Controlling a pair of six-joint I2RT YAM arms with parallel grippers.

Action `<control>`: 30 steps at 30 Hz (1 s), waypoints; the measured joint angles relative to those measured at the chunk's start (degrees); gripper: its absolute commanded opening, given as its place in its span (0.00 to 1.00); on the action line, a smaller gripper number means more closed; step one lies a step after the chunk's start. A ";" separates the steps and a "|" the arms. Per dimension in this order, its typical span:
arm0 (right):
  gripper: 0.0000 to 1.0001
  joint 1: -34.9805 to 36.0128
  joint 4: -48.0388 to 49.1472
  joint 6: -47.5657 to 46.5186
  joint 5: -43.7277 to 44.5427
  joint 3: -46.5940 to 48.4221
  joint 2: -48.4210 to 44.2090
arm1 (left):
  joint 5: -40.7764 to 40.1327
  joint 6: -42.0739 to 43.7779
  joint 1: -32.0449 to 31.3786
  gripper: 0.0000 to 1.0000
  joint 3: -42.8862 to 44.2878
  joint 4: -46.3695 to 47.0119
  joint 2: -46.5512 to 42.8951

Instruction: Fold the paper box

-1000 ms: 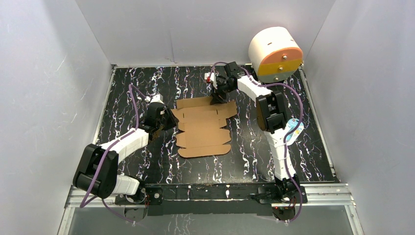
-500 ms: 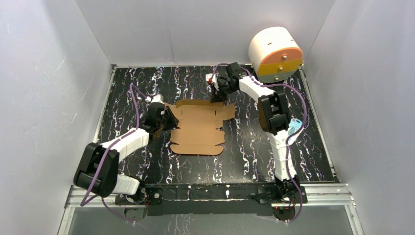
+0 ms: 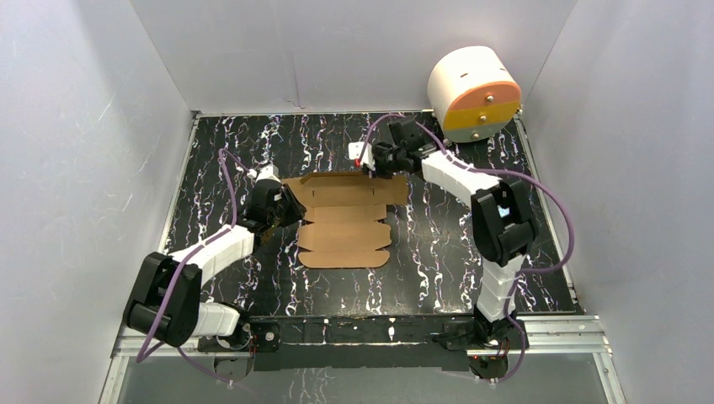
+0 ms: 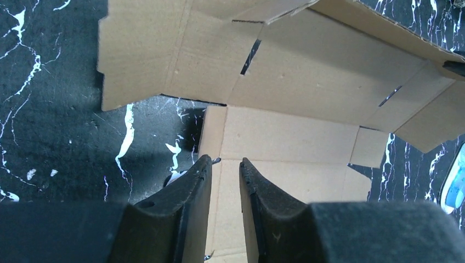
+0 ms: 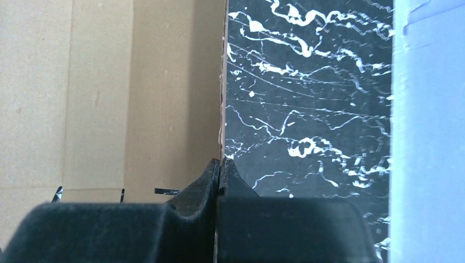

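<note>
Right wrist: right pincer (image 5: pixel 220 162) clamped on flat brown corrugated paper box (image 5: pixel 109 82) edge; left pincer (image 4: pixel 225 161) narrowly parted, empty.

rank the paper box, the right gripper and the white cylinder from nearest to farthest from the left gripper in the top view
From the left gripper, in the top view:
1. paper box, its left edge right at the fingertips.
2. right gripper, across the box at its far edge.
3. white cylinder, off in the far right corner.
</note>
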 measured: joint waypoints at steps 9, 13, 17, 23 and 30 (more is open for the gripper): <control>0.00 7.26 14.10 -5.35 13.94 -16.09 -11.21 | 0.28 -0.92 0.26 0.21 -3.08 2.19 -1.55; 0.00 9.49 20.11 -7.34 18.53 -21.77 -15.02 | 0.20 -0.98 0.26 0.20 -4.39 3.10 -2.01; 0.00 11.72 27.10 -9.20 22.86 -29.33 -19.52 | -0.46 -1.40 0.28 0.19 -5.66 2.60 -4.59; 0.00 14.84 36.06 -10.93 27.65 -37.64 -23.26 | -2.27 -2.69 0.31 0.18 -6.69 2.51 -11.23; 0.00 18.64 45.88 -12.50 32.72 -44.85 -26.14 | -4.22 -3.26 0.48 0.18 -6.47 1.33 -13.99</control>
